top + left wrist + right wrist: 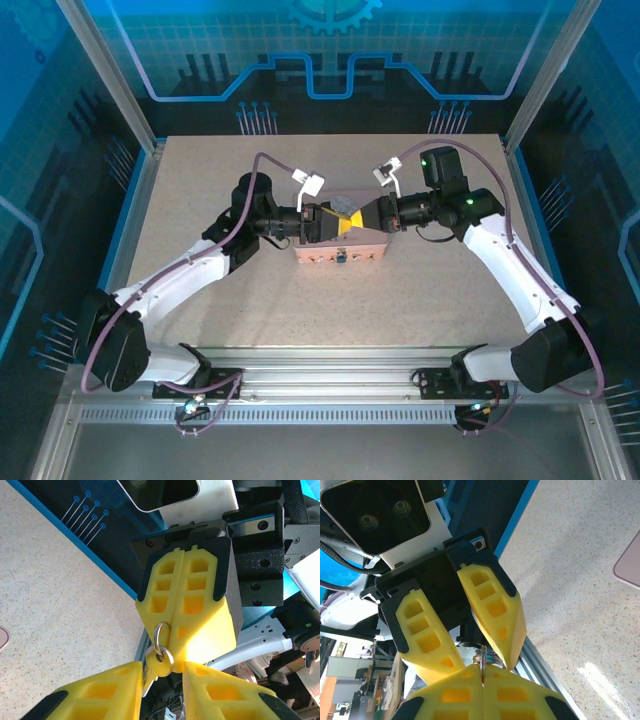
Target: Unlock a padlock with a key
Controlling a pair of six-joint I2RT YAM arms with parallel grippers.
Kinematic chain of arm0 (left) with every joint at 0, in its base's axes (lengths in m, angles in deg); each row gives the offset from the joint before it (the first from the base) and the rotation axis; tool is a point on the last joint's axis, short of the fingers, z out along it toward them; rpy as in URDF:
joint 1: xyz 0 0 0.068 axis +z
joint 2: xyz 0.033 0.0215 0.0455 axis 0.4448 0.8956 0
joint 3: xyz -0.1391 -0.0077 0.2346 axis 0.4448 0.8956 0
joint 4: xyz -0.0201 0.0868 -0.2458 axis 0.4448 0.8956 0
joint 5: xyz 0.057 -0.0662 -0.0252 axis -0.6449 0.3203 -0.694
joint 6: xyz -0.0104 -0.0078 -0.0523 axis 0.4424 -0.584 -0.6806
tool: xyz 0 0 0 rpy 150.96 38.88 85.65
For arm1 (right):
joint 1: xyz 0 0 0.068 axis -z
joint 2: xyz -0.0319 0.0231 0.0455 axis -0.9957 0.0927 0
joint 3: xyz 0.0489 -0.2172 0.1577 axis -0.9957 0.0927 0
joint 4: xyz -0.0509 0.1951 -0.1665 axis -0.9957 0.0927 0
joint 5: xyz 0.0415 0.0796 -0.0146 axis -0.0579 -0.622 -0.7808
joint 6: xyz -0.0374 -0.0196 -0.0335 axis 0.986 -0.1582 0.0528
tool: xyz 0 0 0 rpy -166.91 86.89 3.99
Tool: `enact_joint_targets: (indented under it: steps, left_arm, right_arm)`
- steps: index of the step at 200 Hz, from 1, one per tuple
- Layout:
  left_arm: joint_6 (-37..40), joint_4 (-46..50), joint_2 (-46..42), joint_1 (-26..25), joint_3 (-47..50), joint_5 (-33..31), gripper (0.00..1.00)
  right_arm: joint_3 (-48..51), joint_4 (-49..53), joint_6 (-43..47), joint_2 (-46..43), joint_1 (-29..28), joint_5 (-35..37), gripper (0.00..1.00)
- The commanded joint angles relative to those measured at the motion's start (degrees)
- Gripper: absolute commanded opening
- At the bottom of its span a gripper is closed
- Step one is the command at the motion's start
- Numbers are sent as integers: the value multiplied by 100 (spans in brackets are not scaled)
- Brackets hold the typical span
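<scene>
Both arms meet tip to tip in mid-air above the pink box [320,255] at the middle of the table [250,300]. The right fingers [200,615] are pressed together, pinching a small metal ring [161,635]. A yellow cap [161,666], probably the key's head, hangs from it in the narrow gap between the left fingers [105,690]; whether they actually clamp it I cannot tell. I cannot pick out the padlock for sure: a silvery sliver [148,679] against the left finger may be it, or the key's blade. So the key seems lifted, but inserting, turning and opening the shackle look still undone.
</scene>
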Motion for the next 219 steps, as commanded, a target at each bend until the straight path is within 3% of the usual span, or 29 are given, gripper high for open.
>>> enact_joint_targets:
  steps: [1, 29, 93, 145, 219]
  left_arm:
    - [166, 108, -171, -2, -124, -26, 25]
    - [128, 45, -164, 1, -117, 7, 14]
    - [323, 313, -225, 8, -159, -84, 0]
    - [742, 1088, -288, 24, -409, -187, 0]
    - [761, 1200, -314, 26, -332, -199, 2]
  right_arm:
    - [-6, 161, 102, -143, 45, -192, 2]
    - [-6, 187, 103, -147, 55, -190, 2]
    - [68, 168, 123, -165, 96, -193, 2]
    - [367, -103, 94, -203, 177, -253, 2]
    - [458, -261, -38, -264, 333, -308, 1]
